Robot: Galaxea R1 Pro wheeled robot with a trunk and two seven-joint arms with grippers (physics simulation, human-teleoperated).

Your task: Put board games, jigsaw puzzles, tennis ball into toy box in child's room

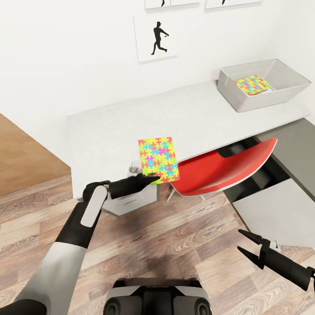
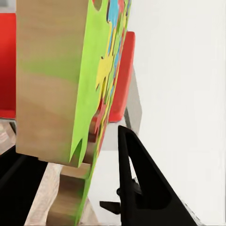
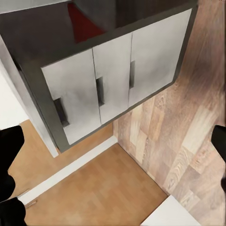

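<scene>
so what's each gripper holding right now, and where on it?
The left gripper pinches a jigsaw puzzle by its lower edge, near the corner, board standing upright above the table. The right gripper is open, holding nothing.

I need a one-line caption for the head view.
Left gripper holds a jigsaw puzzle above the table.

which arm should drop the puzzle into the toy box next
Left. The left gripper already holds the jigsaw puzzle upright over the table. The right gripper hangs open and empty, low over the floor, far from the toy box.
</scene>
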